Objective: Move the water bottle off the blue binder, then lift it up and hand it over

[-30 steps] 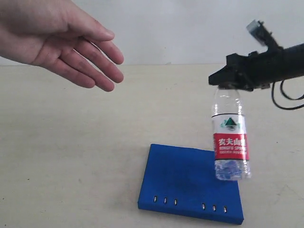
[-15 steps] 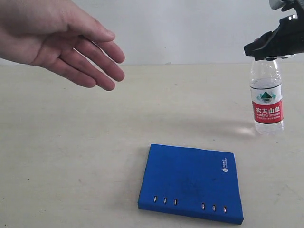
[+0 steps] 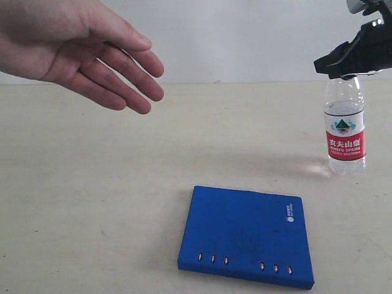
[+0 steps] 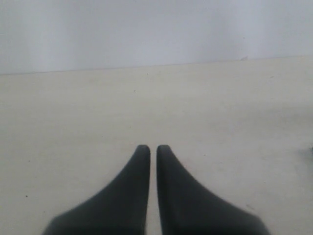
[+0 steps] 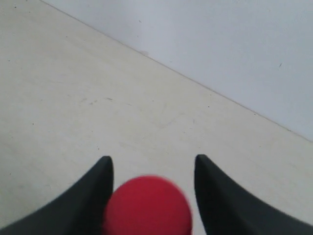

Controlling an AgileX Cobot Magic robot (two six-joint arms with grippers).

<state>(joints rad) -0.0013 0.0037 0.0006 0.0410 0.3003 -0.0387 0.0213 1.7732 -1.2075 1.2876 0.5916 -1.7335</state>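
Note:
The water bottle [image 3: 345, 130] stands upright on the table, right of and beyond the blue binder [image 3: 245, 236], which lies flat with nothing on it. My right gripper [image 3: 344, 65] sits over the bottle's top and hides the cap in the exterior view. In the right wrist view the red cap [image 5: 146, 204] lies between the spread fingers of the right gripper [image 5: 152, 159], against one finger [image 5: 93, 191] with a gap to the other, so this gripper is open. My left gripper [image 4: 153, 147] is shut over bare table and does not show in the exterior view.
An open human hand [image 3: 79, 49] hovers palm sideways at the upper left, well above the beige table [image 3: 92, 184]. A pale wall runs along the table's far edge.
A second ago the bottle hung in my right gripper over the binder's right edge. It has since moved right and away, and now stands on the table. The hand barely shifted.

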